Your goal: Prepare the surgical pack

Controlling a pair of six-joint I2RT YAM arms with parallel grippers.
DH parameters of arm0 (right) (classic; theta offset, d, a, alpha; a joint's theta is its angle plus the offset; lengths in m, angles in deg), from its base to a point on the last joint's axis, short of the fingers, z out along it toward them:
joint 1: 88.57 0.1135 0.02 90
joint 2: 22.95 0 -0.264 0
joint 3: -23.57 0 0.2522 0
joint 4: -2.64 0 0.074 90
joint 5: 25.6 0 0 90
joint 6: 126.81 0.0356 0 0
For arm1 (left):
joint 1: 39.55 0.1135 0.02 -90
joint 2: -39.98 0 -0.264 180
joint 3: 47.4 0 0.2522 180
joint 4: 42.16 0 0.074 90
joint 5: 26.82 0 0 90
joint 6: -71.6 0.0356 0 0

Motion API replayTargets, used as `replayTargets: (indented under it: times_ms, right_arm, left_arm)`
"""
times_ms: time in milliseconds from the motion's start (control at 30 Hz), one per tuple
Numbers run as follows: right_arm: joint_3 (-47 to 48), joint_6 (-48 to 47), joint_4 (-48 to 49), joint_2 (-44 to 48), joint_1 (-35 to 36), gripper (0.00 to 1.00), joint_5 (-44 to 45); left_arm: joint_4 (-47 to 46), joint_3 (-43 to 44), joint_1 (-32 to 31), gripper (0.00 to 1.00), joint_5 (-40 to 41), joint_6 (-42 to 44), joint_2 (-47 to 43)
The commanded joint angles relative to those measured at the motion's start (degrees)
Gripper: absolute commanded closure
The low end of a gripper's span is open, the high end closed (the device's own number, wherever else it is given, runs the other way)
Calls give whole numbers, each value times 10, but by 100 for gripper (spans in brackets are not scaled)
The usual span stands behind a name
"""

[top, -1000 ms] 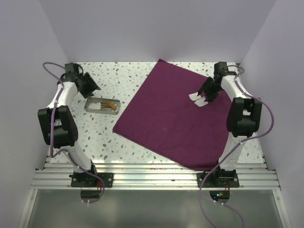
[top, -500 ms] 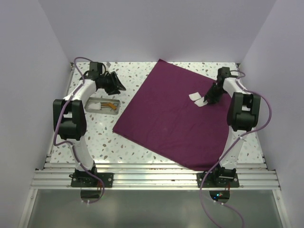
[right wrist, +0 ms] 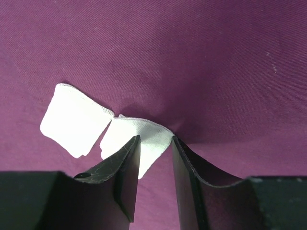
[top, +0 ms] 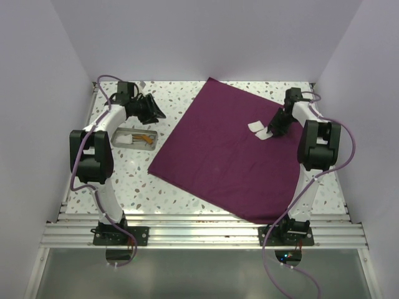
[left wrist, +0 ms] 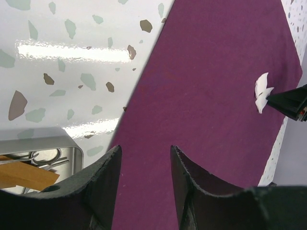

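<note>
The surgical pack's plum-purple cloth (top: pixel 224 162) lies spread flat on the table. Two small white gauze squares (top: pixel 255 126) rest on its far right part. My right gripper (top: pixel 273 129) presses down there, closing on the corner of one gauze piece (right wrist: pixel 144 130), which arches between the fingers; the cloth (right wrist: pixel 201 57) puckers around it. The other gauze square (right wrist: pixel 74 120) lies loose beside it. My left gripper (top: pixel 156 113) hovers open and empty over the table just left of the cloth. A small metal tray (top: pixel 118 132) with instruments (top: pixel 144 138) sits left of the cloth.
The speckled tabletop (top: pixel 124 180) is bounded by lilac walls on three sides and a metal rail (top: pixel 199 230) at the near edge. In the left wrist view the tray's rim (left wrist: pixel 43 142) shows at lower left and the right gripper's tip (left wrist: pixel 288 101) at the far right.
The left arm swung from the far left corner rightward, toward the cloth's edge. The right gripper came down and is closing on the gauze. Little has moved in the last half second.
</note>
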Motion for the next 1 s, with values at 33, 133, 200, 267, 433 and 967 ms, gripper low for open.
replayTargets:
  times_ms: [33,133,200,267,433,967]
  right_arm:
    - [7,2,10,-8,-1,66,19]
    - [11,2,10,-15,-2,69,19]
    - [23,3,4,-21,-1,71,17]
    - [33,3,-4,-29,-1,74,15]
    - [28,5,5,-17,-2,83,8]
    - [31,28,-23,47,0,100,10]
  left_arm:
    - [-20,2,3,51,-13,-1,-3]
    - [-20,1,2,51,-13,0,-5]
    - [-20,0,2,51,-13,1,-6]
    - [-20,-1,2,51,-14,1,-6]
    - [-25,-5,2,51,-19,1,-8]
    - [-29,-18,2,51,-28,5,-14]
